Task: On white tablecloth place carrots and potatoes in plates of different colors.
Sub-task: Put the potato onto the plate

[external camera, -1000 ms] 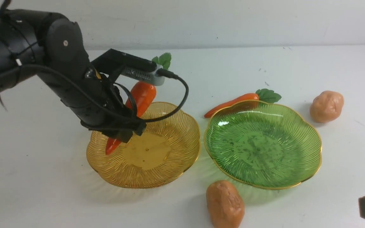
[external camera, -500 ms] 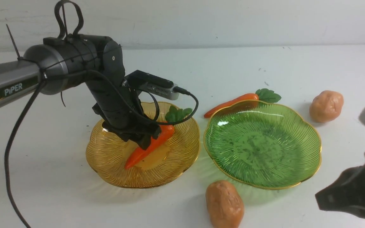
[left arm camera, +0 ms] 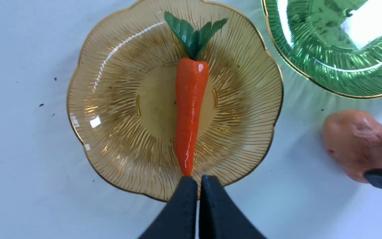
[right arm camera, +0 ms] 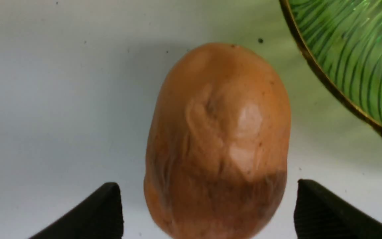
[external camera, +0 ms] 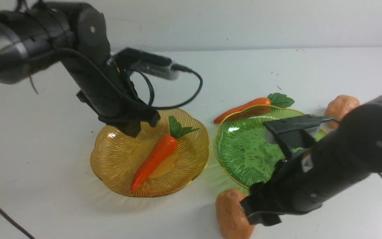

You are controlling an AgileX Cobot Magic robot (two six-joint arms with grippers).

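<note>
The right gripper [right arm camera: 207, 184] is found with fingers spread wide, flanking the potato [right arm camera: 217, 132] just beside the green plate [right arm camera: 360, 49]. The jaws are best lowered and centred across its narrow width before closing. The left gripper [left arm camera: 199, 181] is pinched closed on nothing. One carrot [left arm camera: 189, 109] is lodged in the yellow plate [left arm camera: 111, 132] beside the green plate. Finger clearance is shown only by the right wrist view; the second carrot [external camera: 240, 108], just behind the green plate, only by the front view.
</note>
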